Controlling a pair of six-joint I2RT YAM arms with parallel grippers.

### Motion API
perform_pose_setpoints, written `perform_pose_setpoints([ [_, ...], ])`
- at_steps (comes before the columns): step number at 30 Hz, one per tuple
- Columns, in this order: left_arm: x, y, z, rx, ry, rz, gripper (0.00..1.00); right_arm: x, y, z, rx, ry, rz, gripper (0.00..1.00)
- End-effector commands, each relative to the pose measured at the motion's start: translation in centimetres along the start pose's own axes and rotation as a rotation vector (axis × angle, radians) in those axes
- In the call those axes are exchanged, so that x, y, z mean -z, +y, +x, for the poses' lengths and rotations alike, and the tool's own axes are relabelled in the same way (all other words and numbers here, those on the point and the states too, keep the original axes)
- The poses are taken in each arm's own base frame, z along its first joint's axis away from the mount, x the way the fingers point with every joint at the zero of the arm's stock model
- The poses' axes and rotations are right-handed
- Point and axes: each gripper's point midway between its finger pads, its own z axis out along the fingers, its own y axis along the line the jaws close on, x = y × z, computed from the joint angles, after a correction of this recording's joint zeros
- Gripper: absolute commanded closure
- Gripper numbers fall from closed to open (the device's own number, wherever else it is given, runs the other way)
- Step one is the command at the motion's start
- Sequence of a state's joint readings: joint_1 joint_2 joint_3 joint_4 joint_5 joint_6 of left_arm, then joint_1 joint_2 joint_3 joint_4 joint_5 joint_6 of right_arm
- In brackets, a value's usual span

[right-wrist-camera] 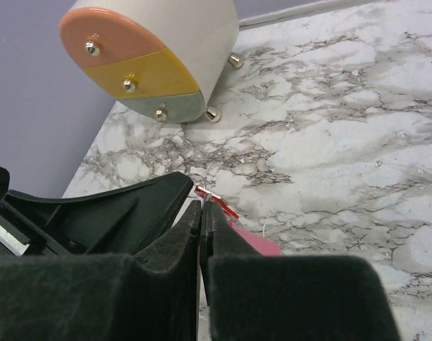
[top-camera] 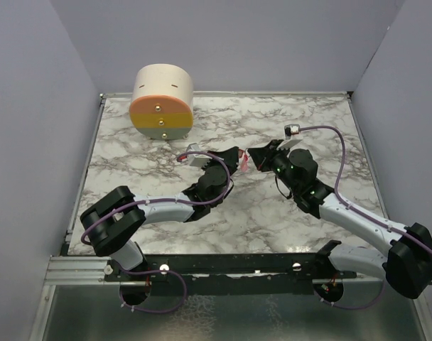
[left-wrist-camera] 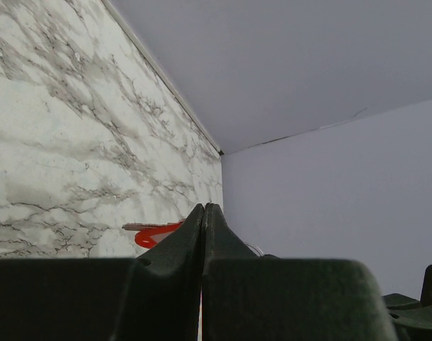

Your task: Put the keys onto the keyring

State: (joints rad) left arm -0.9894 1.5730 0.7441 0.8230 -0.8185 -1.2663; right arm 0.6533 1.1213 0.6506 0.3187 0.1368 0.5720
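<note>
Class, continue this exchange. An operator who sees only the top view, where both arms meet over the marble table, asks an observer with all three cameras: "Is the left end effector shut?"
Observer: Yes. Its wrist view shows the left end effector with its fingers pressed together.
Operator: And the right end effector?
Observer: Shut as well, with a red piece just past its tip.
Operator: Is it holding that piece?
Observer: I cannot tell. A pink strip also shows beside its fingers.
</note>
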Motion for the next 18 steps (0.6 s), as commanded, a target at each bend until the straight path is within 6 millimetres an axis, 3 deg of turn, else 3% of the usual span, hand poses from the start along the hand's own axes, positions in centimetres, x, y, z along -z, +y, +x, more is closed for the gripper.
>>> perform_pose_setpoints([
  [1, -0.2, -1.7, -0.2, 0.051, 0.006, 0.041, 1.00, -0.1, 0.6, -0.4, 0.004, -0.022, -0.031, 0.99],
  [12, -0.8, -0.2, -1.5, -0.017, 0.162, 0.092, 1.00, 1.6, -1.6, -2.0, 0.257, -0.103, 0.030, 0.99],
  [18, -1.3, -0.5, -1.4, -0.079, 0.276, 0.158, 1.00, 1.9, -1.1, -1.7, 0.364, -0.108, -0.033, 0.99],
])
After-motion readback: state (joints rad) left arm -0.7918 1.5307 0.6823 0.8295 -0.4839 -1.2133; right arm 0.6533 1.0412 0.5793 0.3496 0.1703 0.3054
